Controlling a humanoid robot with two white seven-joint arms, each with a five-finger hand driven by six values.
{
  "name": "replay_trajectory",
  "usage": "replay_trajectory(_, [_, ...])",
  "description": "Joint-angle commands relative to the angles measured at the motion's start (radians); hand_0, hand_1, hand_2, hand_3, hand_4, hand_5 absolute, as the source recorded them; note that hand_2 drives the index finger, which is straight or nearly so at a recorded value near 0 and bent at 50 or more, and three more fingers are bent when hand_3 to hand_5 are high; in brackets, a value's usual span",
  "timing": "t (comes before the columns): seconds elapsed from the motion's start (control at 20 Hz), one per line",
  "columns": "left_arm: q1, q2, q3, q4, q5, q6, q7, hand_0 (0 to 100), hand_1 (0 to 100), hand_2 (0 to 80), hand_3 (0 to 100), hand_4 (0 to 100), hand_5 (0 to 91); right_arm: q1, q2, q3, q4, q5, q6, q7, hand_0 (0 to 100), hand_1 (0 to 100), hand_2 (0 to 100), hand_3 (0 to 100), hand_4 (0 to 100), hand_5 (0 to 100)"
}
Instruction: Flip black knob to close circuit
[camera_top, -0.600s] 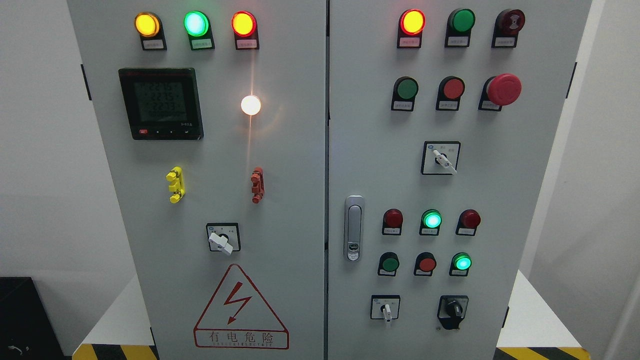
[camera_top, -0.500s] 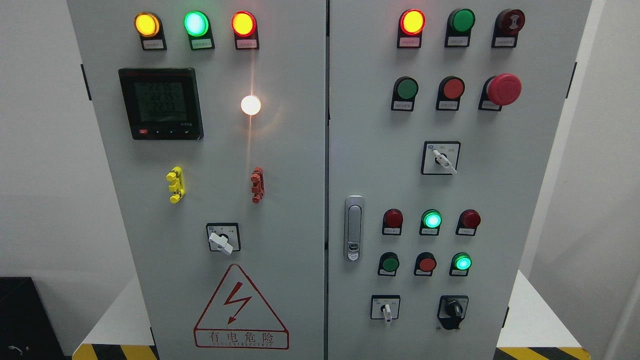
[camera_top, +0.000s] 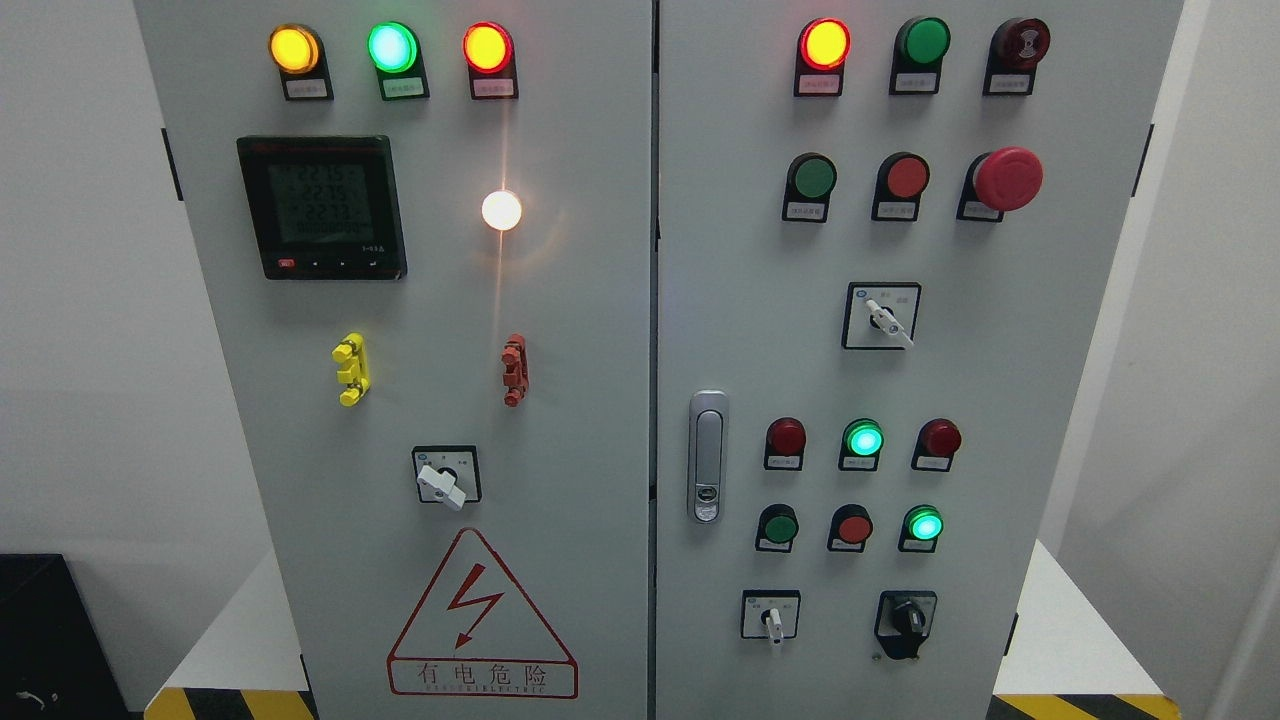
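A white platform carries the grey electrical cabinet, which stands upright on it and fills most of the head view. The platform's top shows bare at both lower corners beside the cabinet. Yellow-and-black hazard striping runs along its front edge, visible on the left and on the right.

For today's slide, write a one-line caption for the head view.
Grey control cabinet with lit indicator lamps; the black knob at lower right waits untouched, no hand in view.
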Motion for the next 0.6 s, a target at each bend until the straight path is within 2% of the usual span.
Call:
replay_trajectory(0.0, [0.000,0.000,-0.001,-0.001,0.000,-0.001,0.000,12,56,0.0,0,0,0.0,0.004,0.003,0.007,-0.045,-0.022,0.007,0.025,0,0,0,0,0,0])
replay_trajectory(0.15, [0.000,0.000,0.000,0.001,0.000,-0.001,0.000,12,56,0.0,0,0,0.0,0.006,-0.002,0.011,-0.092,-0.007,0.015,0.055,0,0,0,0,0,0])
replay_trajectory(0.25, [0.000,0.000,0.000,0.001,0.000,-0.001,0.000,12,56,0.0,0,0,0.0,0.006,-0.006,0.028,-0.121,0.054,0.016,0.055,0,0,0,0,0,0])
replay_trajectory(0.55, [0.000,0.000,0.000,-0.001,0.000,-0.001,0.000,12,56,0.0,0,0,0.0,0.009,-0.016,0.028,-0.248,0.206,0.046,0.043,0,1,0,0,0,0])
